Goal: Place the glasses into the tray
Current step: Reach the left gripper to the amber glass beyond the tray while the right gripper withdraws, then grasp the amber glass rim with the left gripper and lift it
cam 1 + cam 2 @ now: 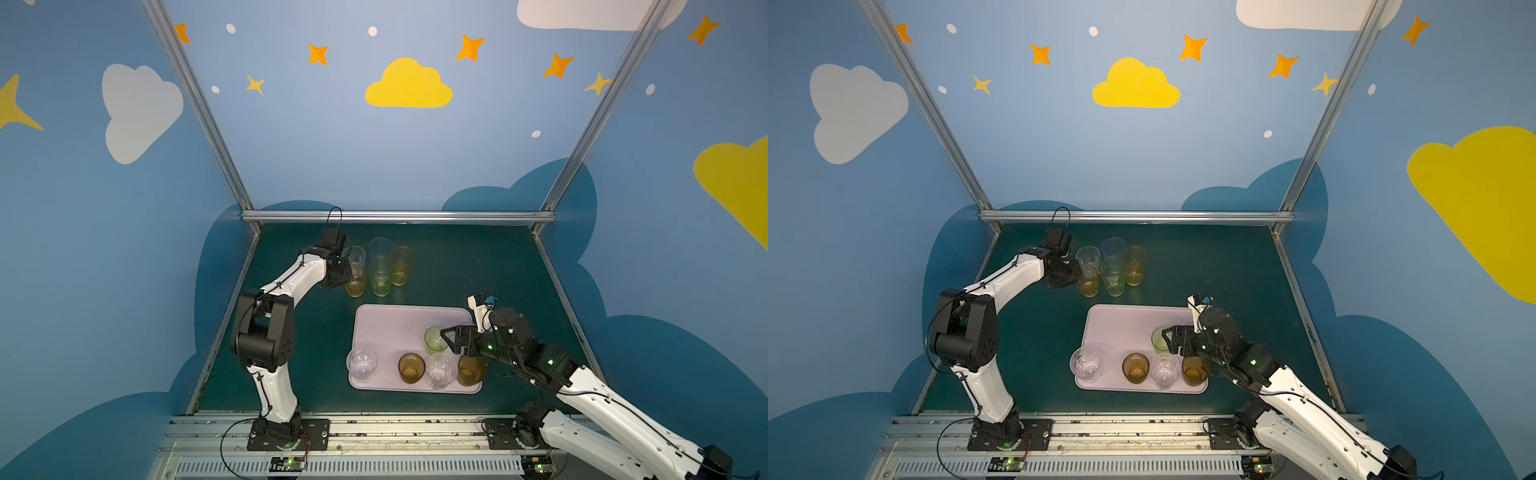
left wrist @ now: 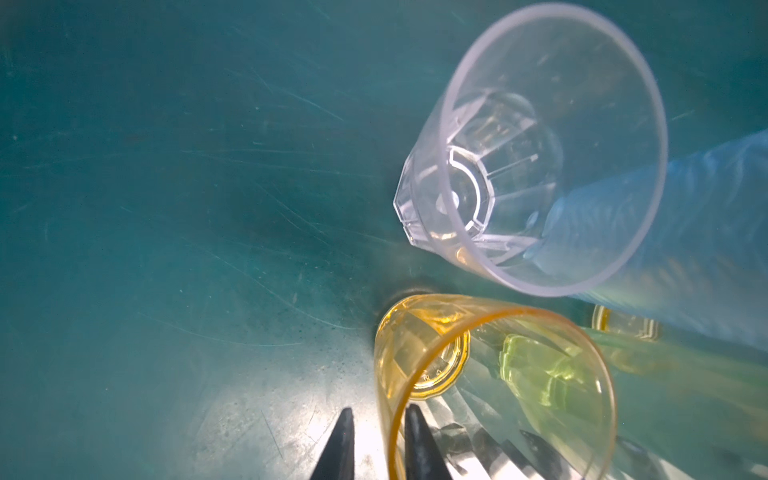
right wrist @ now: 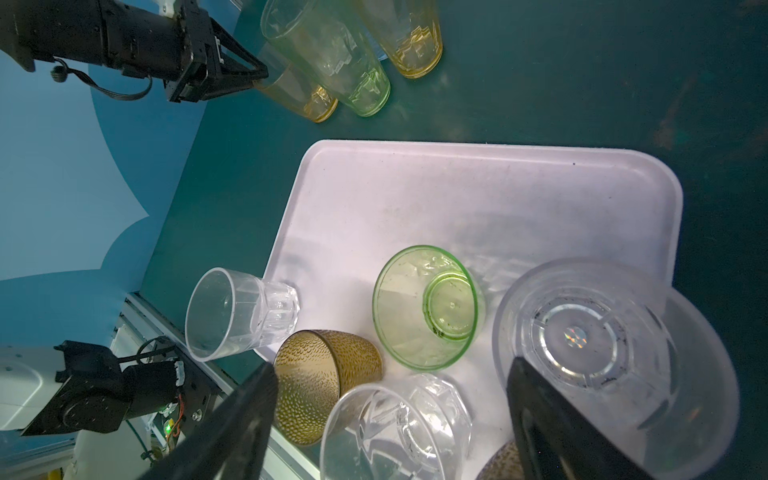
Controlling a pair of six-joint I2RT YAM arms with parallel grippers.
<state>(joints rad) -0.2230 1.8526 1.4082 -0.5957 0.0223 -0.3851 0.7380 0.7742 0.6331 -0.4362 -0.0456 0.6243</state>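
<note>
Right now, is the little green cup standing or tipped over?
Standing: the short green glass rests on its base in the tray, mouth up.

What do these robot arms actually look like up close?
The left arm and right arm have white shells, black joints and thin black cables; small green lights dot the right one. The left tool and right tool end in black, tapering fingers.
</note>
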